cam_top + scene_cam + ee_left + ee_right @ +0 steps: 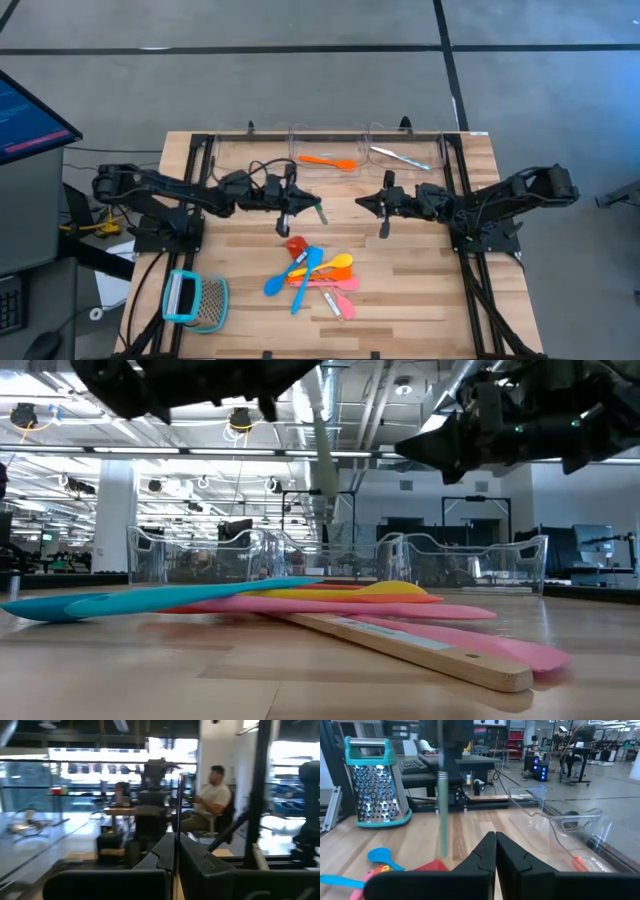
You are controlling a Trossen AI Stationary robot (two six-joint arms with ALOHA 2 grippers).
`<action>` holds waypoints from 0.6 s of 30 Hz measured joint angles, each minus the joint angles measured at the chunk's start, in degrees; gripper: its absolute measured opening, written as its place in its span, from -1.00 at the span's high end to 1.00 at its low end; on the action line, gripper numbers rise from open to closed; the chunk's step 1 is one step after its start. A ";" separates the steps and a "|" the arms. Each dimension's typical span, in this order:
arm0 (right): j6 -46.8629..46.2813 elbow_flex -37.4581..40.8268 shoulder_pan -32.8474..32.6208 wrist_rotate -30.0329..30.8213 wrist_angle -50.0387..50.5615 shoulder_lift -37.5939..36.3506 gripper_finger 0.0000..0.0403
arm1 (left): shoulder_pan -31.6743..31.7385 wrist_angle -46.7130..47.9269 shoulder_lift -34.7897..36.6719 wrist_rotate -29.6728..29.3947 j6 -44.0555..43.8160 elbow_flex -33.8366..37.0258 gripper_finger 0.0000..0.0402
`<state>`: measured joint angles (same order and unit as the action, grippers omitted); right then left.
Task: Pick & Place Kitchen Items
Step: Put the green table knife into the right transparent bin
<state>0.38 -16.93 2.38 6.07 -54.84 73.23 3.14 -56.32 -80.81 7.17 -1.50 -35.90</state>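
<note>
My left gripper (292, 207) is above the table's middle, shut on a thin green-handled utensil. Its pale grey-green handle (442, 815) hangs upright, well above the table. A pile of blue, yellow, orange and pink utensils (318, 275) lies on the table just nearer than the handle, and also shows in the low view (300, 605). My right gripper (383, 218) hovers right of the utensil, shut and empty, its fingers (495, 852) pointing at the handle. My left gripper holds the utensil partway along, pinched between the two fingers. The fingers (172, 855) come in level from the table's left, across the utensil. Its green handle hangs upright below them.
Clear bins (365, 150) stand along the far edge, one with an orange spoon (328, 160), one with a pale utensil (400, 156). A teal-framed grater (193, 298) lies near left. A person (212, 800) sits beyond the table.
</note>
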 joint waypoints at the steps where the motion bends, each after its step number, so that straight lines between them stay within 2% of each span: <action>1: -0.01 0.00 0.09 0.00 0.08 0.17 1.00 | 0.08 0.07 -0.95 1.70 0.00 -0.87 1.00; 5: -0.28 0.00 -0.09 0.00 0.65 0.22 1.00 | 0.76 0.29 -2.56 6.69 -0.52 -3.63 1.00; 11: 0.00 -0.02 -0.49 0.00 0.58 0.22 1.00 | 0.80 0.48 -2.55 6.36 1.23 -3.89 1.00; 18: 0.02 -0.02 -0.14 0.00 0.17 0.22 1.00 | 0.80 0.92 -2.55 3.23 1.61 -3.87 1.00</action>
<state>0.40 -16.95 2.24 6.07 -54.68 73.45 3.95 -55.40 -83.35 10.39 0.11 -39.77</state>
